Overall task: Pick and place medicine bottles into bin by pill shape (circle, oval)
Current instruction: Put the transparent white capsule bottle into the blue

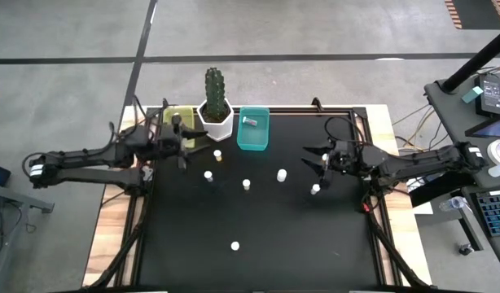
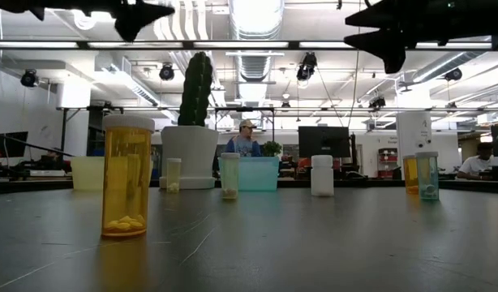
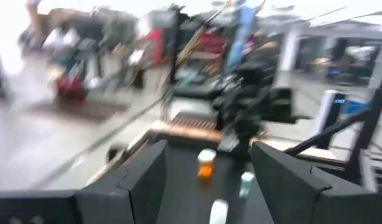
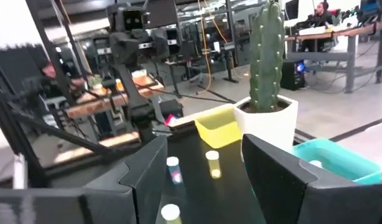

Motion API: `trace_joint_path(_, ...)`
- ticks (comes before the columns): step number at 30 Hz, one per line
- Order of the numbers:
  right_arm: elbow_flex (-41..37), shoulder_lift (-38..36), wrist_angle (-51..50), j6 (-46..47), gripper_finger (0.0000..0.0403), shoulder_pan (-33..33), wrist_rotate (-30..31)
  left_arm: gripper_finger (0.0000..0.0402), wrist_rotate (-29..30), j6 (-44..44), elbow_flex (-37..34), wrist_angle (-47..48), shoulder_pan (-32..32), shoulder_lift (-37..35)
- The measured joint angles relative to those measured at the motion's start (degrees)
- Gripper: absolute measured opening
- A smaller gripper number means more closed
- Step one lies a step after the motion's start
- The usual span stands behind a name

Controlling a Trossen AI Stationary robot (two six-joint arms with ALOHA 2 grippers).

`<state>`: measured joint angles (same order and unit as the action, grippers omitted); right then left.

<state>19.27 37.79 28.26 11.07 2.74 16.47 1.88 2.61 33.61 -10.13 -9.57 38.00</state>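
Observation:
Several small white-capped bottles stand upright on the black table: at the back (image 1: 218,153), at the middle (image 1: 208,175), (image 1: 246,185), (image 1: 281,174), to the right (image 1: 315,189) and near the front (image 1: 234,245). The front one shows as an orange bottle with pills (image 2: 126,177). One more bottle (image 1: 251,120) lies in the teal bin (image 1: 252,140). My left gripper (image 1: 183,152) is open and empty above the table beside the yellow bin (image 1: 182,119). My right gripper (image 1: 313,159) is open and empty above the table's right part, over the right-hand bottle.
A cactus in a white hexagonal pot (image 1: 216,114) stands between the yellow and teal bins at the far edge. Cables run along the table's left and right rims. A desk with a keyboard (image 1: 494,212) stands to the right. People sit in the room behind (image 2: 246,138).

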Motion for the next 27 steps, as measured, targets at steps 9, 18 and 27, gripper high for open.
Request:
trace_joint_path(9,4.8,5.7,-0.1,5.5,0.0201,0.0,0.0,0.0215,-2.3,-3.2,-2.4,-1.4,-0.1,0.8)
trace_joint_path(18,20.3,15.5,-19.1,6.4,0.0201,0.0,0.1,0.0215,-3.1,-3.1,-3.3,-1.3,-0.1,-1.4)
trace_joint_path(27,36.1,27.1,-39.8,8.9,0.0201,0.0,0.1,0.0215,-3.9,-3.6,-5.4,0.4,-0.1,-7.9)
